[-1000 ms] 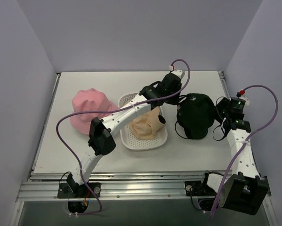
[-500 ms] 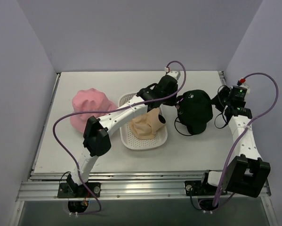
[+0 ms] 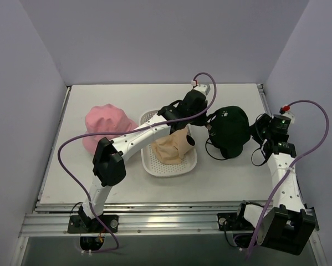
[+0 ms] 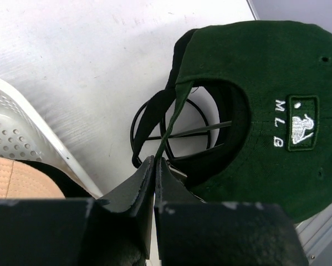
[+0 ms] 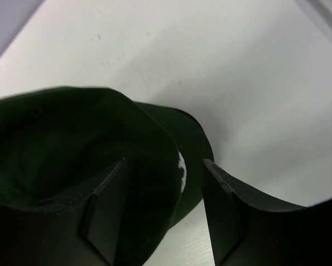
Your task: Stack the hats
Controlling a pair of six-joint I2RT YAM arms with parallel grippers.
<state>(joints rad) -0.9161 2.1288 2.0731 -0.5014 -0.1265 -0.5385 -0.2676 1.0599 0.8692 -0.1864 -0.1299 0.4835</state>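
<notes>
A dark green cap [image 3: 230,132] with a white logo [image 4: 299,124] lies right of the tray. My left gripper [image 4: 154,159] is shut on its thin green back strap [image 4: 174,111], at the cap's left edge [image 3: 209,118]. Black fabric [image 4: 215,158] shows under the cap's rim; I cannot tell if it is a separate hat. My right gripper [image 5: 164,162] stands open at the cap's right side [image 3: 258,128], the dark brim [image 5: 154,138] between its fingers with a gap to the right one. A beige hat [image 3: 170,148] lies in the tray. A pink hat [image 3: 103,130] sits at the left.
The white perforated tray [image 3: 154,166] stands mid-table, its corner [image 4: 21,127] close to my left fingers. A thin black wire loop [image 4: 137,119] lies under the cap's back opening. Purple walls close in the table on three sides; a rail runs along the right edge [image 3: 262,94].
The green cap has shifted a little toward the back, held by the left gripper. The right wrist swung toward the back, then came down again beside the cap.
</notes>
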